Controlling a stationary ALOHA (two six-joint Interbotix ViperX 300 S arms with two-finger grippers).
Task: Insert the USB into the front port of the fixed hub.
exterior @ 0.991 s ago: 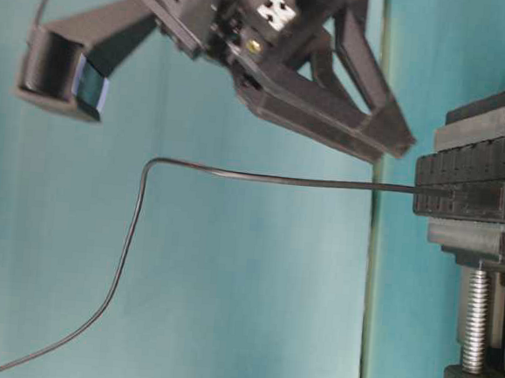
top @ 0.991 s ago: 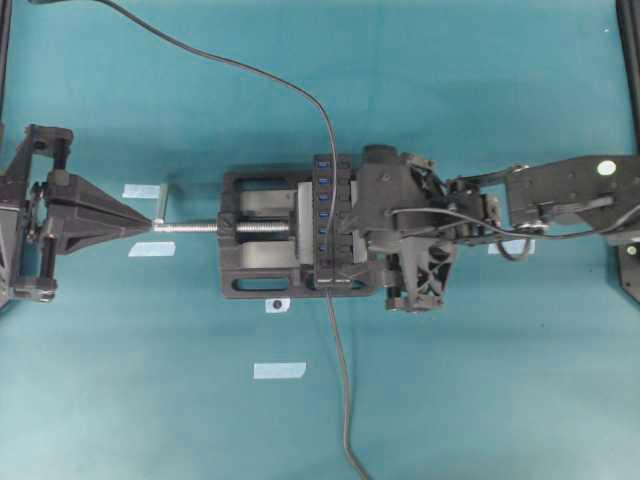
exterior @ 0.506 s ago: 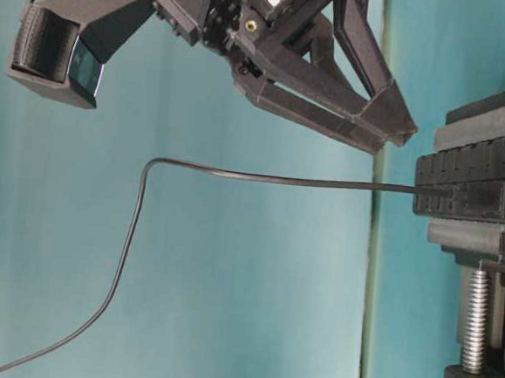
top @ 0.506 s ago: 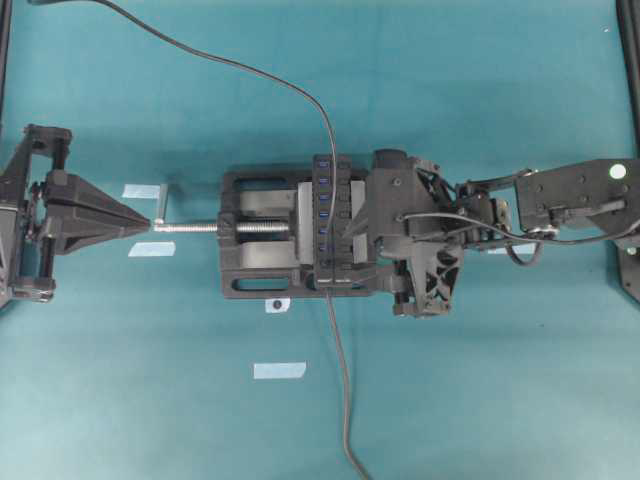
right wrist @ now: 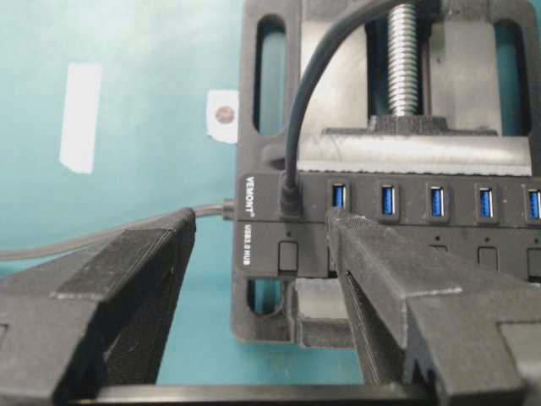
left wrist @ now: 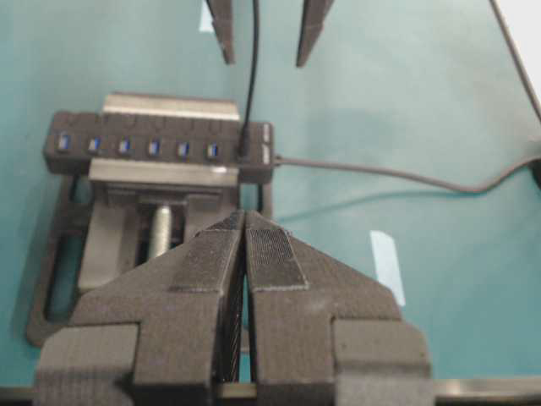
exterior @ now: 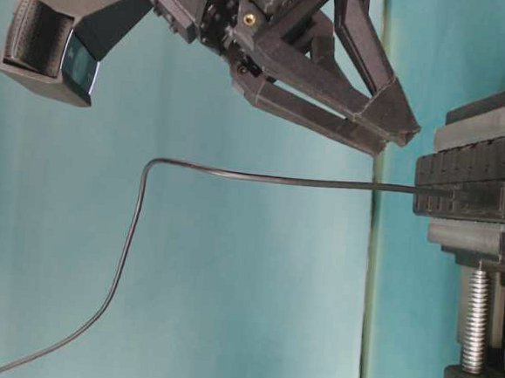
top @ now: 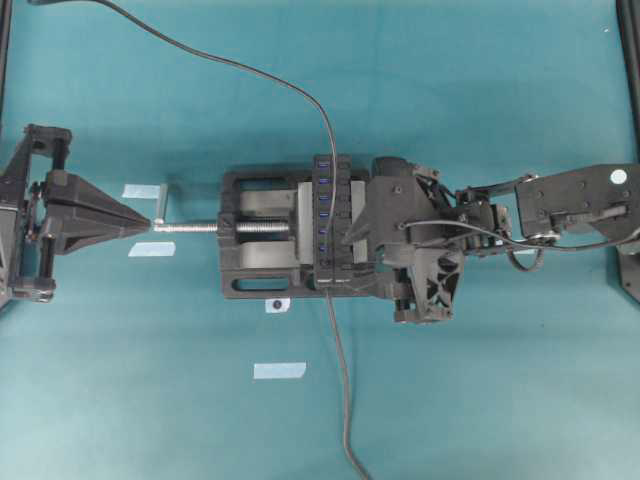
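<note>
The fixed hub [top: 325, 215] is clamped in a black vise, its blue ports in a row. The USB [right wrist: 290, 196] sits plugged into the port at the hub's [right wrist: 266, 233] labelled front end, and its cable [right wrist: 296, 101] arches up and away. In the left wrist view the USB [left wrist: 245, 145] stands in the end port of the hub [left wrist: 152, 148]. My right gripper [right wrist: 262, 224] is open, its fingers straddling that end without touching the plug. From table level it [exterior: 395, 137] hovers just off the hub [exterior: 471, 184]. My left gripper [left wrist: 245, 216] is shut on nothing, far left [top: 148, 224].
The vise [top: 260, 235] has a silver screw and handle [top: 160, 205] right by my left gripper's tip. The hub's own lead [top: 340, 380] runs toward the table's near edge. Tape strips [top: 279, 370] lie on the teal cloth.
My right gripper has shifted a little toward the hub's front end, still open. The left arm, the hub and the cables have not moved.
</note>
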